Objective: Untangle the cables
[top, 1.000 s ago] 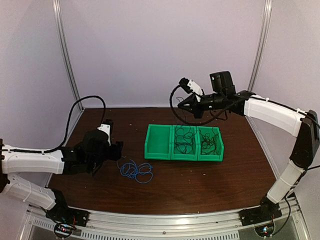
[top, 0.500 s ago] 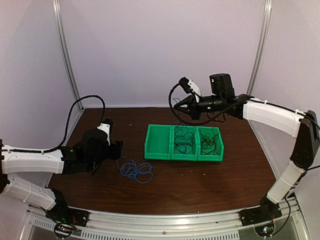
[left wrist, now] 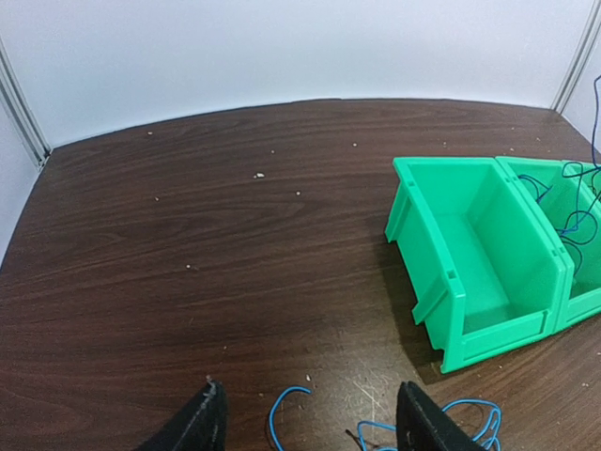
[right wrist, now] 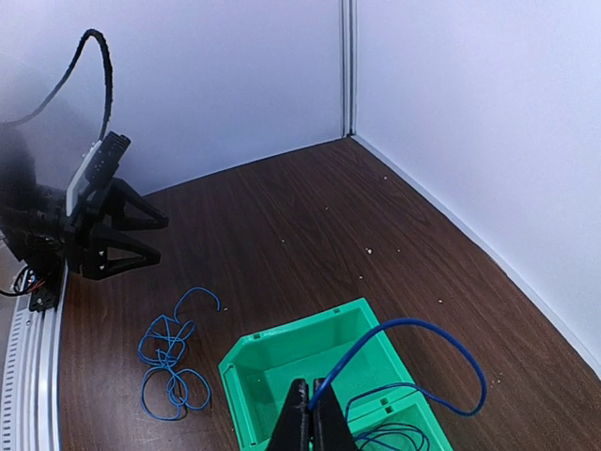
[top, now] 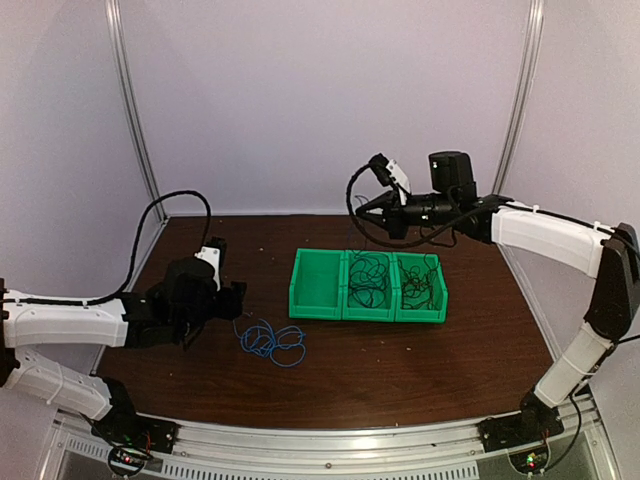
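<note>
Hanging high above the far side of the green bin (top: 318, 300), the right gripper (top: 367, 208) shows in the top view with its jaws pressed together. Any strand in it is too thin to make out from here. Coiled cables (top: 371, 277) lie in the bin's middle and right compartments. The left gripper (top: 237, 300) sits low over the table (top: 420, 360), just left of a loose bunch of blue loops (top: 272, 342) lying flat on the wood near the bin's front left corner.

Left wrist view: the left gripper (left wrist: 310, 425) is spread wide and holds nothing. Ends of the blue loops lie on the table between and just beyond its fingertips.

Right wrist view: the right gripper (right wrist: 311, 418) is pinched on one blue cable (right wrist: 413, 327). The cable arcs up and to the right, then curves down into the bin.
</note>
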### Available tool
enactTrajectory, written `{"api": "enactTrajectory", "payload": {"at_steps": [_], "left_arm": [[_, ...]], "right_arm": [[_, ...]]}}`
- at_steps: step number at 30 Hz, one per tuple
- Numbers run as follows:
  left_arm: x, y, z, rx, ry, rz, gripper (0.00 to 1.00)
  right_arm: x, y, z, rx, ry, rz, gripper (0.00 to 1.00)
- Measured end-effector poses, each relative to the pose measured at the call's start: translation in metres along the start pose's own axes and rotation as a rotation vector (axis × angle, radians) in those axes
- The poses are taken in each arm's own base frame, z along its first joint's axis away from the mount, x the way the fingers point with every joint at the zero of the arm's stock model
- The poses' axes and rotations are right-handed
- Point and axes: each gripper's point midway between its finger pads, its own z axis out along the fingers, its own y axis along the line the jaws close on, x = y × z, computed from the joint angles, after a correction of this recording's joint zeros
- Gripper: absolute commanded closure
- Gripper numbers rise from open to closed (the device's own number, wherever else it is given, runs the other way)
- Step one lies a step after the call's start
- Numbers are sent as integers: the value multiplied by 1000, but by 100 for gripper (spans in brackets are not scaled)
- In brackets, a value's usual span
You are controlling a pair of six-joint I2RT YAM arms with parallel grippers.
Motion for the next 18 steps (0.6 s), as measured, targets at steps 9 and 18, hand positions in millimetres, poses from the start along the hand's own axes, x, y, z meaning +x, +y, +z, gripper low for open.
{"api": "enactTrajectory", "payload": {"at_steps": [9, 18], "left_arm": [[-1, -2, -1, 14, -1, -3, 39], [-1, -5, -1, 32, 0, 6, 39]], "right_arm": [[47, -18, 21, 10, 45, 71, 100], [107, -31, 27, 49, 142, 137, 100]]}}
